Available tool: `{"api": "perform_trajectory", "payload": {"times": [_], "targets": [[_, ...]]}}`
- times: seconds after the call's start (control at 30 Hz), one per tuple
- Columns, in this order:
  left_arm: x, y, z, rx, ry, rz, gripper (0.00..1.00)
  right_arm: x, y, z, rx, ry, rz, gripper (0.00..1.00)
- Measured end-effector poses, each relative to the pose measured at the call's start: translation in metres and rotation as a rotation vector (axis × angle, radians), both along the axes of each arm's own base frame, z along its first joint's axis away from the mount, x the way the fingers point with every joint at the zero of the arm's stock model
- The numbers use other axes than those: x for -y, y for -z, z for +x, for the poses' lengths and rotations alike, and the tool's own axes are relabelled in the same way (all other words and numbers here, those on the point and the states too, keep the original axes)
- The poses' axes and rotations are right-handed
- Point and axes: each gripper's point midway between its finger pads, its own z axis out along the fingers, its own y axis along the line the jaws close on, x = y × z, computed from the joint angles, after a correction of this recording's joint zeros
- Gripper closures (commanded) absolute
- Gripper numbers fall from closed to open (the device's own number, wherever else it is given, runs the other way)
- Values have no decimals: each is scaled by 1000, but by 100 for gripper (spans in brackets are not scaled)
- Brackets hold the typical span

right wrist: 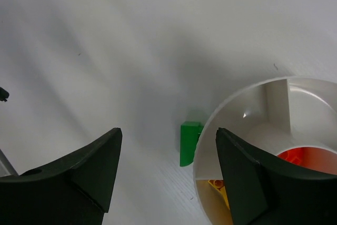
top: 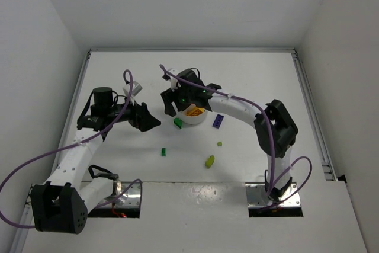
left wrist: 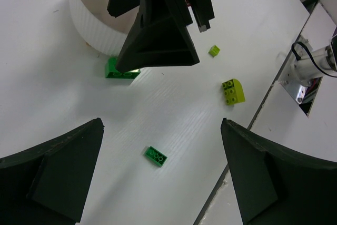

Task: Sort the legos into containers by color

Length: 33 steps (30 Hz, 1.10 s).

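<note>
The right gripper [right wrist: 167, 140] is held, jaws parted, over the dish [right wrist: 237, 109] rim, the left gripper [left wrist: 162, 130] spread wide nearby. A green brick [right wrist: 188, 146] lies at the dish's front-left.

White dish [top: 190, 121] sits mid-table, with yellow-orange legos [top: 193, 111] showing inside. Right gripper [top: 176, 103] hangs over its far-left rim. Left gripper [top: 153, 122] is just left of the dish, pointing toward it. Green brick [top: 177, 122] lies against the dish's left wall. Purple brick [top: 218, 121] lies just right of the dish. Nearer the bases lie a small green brick [top: 163, 152], a tiny lime bit [top: 219, 144] and a lime brick [top: 209, 160], all apart.
</note>
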Motion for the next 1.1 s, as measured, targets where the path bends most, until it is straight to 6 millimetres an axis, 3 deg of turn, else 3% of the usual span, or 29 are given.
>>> {"api": "perform_trajectory", "payload": {"times": [0.43,0.67,0.8,1.1], "targets": [[0,0,0,0,0,0,0,11,17,-19,-64,-63,-61,27],[0,0,0,0,0,0,0,32,32,-36,-97,-79,-124,26],[0,0,0,0,0,0,0,41,25,-42,-89,-84,-129,26],[0,0,0,0,1,-1,0,53,-12,-41,-4,-79,-106,25]]}}
